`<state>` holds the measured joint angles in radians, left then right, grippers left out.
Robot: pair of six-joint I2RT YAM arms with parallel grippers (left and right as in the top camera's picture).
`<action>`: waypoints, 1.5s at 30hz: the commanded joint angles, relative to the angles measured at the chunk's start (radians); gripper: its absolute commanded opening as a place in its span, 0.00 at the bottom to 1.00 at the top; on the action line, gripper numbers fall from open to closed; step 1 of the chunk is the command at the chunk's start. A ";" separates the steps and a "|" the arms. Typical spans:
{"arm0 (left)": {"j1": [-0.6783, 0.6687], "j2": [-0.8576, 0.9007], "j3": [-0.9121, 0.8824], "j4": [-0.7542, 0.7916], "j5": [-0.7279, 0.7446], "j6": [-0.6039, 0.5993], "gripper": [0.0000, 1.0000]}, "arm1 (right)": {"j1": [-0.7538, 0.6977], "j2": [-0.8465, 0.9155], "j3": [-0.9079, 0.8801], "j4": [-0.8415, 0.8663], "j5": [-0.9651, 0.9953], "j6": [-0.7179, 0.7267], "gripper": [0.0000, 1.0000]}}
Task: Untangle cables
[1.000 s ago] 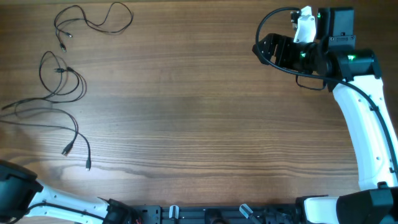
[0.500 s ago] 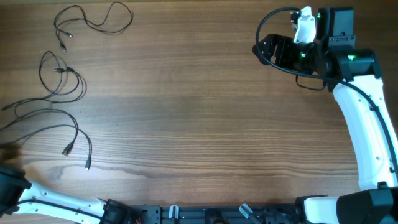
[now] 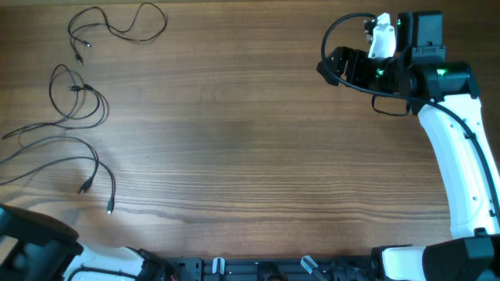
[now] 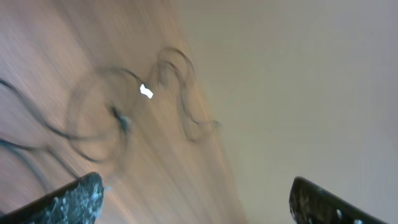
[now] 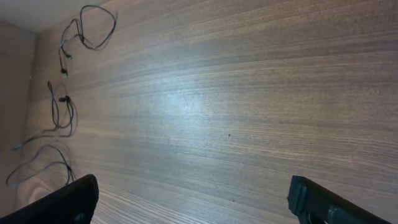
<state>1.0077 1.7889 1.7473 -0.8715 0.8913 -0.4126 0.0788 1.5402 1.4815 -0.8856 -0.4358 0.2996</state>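
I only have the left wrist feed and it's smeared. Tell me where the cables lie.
Observer: Overhead, three thin dark cables lie along the table's left edge: top cable, middle loop, lowest cable.
Operator: Say whether they cross.
Observer: The top cable lies apart; whether the middle loop and lowest cable touch, I cannot tell.
Operator: Report the right gripper.
Observer: The right gripper is open and empty, across the table from the cables.
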 commanded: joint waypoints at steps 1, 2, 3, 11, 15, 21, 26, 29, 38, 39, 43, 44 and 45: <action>-0.101 -0.111 0.008 -0.221 0.195 0.226 0.93 | 0.002 0.015 -0.001 -0.017 0.010 0.044 1.00; -0.130 -0.130 0.008 -0.262 0.175 0.258 0.93 | 0.002 0.015 -0.001 -0.030 0.010 0.044 1.00; -0.189 -0.155 0.008 -0.295 0.058 0.260 0.94 | 0.002 0.015 -0.001 -0.051 0.010 0.044 1.00; -0.455 0.006 -0.048 -0.196 -0.784 -0.132 0.31 | 0.002 0.015 -0.001 -0.103 0.011 0.012 1.00; -0.454 0.204 -0.050 -0.081 -0.798 -0.134 0.04 | 0.002 0.015 -0.001 -0.068 0.011 0.012 1.00; -0.455 0.333 -0.050 -0.072 -0.934 -0.255 0.04 | 0.002 0.015 -0.001 -0.019 0.011 0.015 1.00; -0.455 0.336 -0.179 0.066 -0.963 -0.255 0.04 | 0.002 0.015 -0.001 -0.013 0.011 0.014 1.00; -0.456 0.336 -0.256 0.126 -0.960 -0.255 0.04 | 0.002 0.015 -0.001 -0.011 0.011 0.015 1.00; -0.455 0.317 -0.314 0.051 -1.009 -0.328 0.04 | 0.002 0.015 -0.001 -0.010 0.011 0.014 1.00; -0.455 0.304 -0.314 0.037 -1.025 -0.341 0.04 | 0.002 0.015 -0.001 -0.010 0.011 0.014 1.00; -0.453 0.241 -0.314 -0.065 -1.065 -0.436 0.04 | 0.002 0.015 -0.001 -0.010 0.011 0.014 1.00; -0.453 0.234 -0.314 -0.097 -1.076 -0.460 0.04 | 0.002 0.015 -0.001 -0.013 0.011 0.012 1.00; -0.453 0.234 -0.314 -0.114 -1.076 -0.466 0.04 | 0.002 0.015 -0.001 -0.013 0.011 0.005 1.00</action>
<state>0.5545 2.0686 1.4425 -0.9474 -0.1337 -0.7940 0.0788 1.5410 1.4815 -0.9001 -0.4358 0.3275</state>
